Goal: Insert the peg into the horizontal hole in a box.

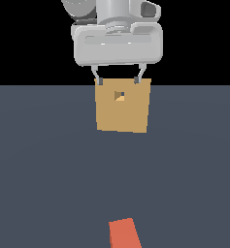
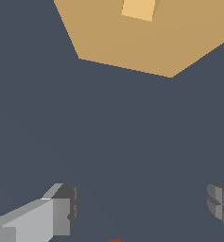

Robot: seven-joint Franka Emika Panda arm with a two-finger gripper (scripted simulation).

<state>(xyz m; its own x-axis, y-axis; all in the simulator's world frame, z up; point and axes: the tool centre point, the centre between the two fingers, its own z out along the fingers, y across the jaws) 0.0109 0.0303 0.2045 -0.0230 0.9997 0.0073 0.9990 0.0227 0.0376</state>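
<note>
- The floor (image 1: 43, 164) is one flat sheet of dark blue-grey. It fills the lower part of the exterior view and has no marks or lines on it.
- Behind the floor there is only plain black (image 1: 24, 43). No walls or other room parts show there.
- The robot arm's pale grey hand body (image 1: 117, 44) hangs at the top of the exterior view, above the box.
- The box (image 1: 123, 112) is a flat tan block that stands on the floor, far back in the exterior view. In the wrist view it shows as a big tan shape (image 2: 146, 42).
- The gripper (image 1: 118, 80) has its two thin fingers spread wide apart, and nothing is between them. In the exterior view the fingertips show just in front of the box's top corners. In the wrist view one grey finger (image 2: 52, 215) and the other (image 2: 222, 201) sit well apart.
- The peg (image 1: 123, 233) lies on the floor at the near edge of the exterior view, well apart from the box and the gripper. Only its orange-red end shows.
- The hole (image 1: 119, 95) is a small dark square in the box's face, above its middle.
</note>
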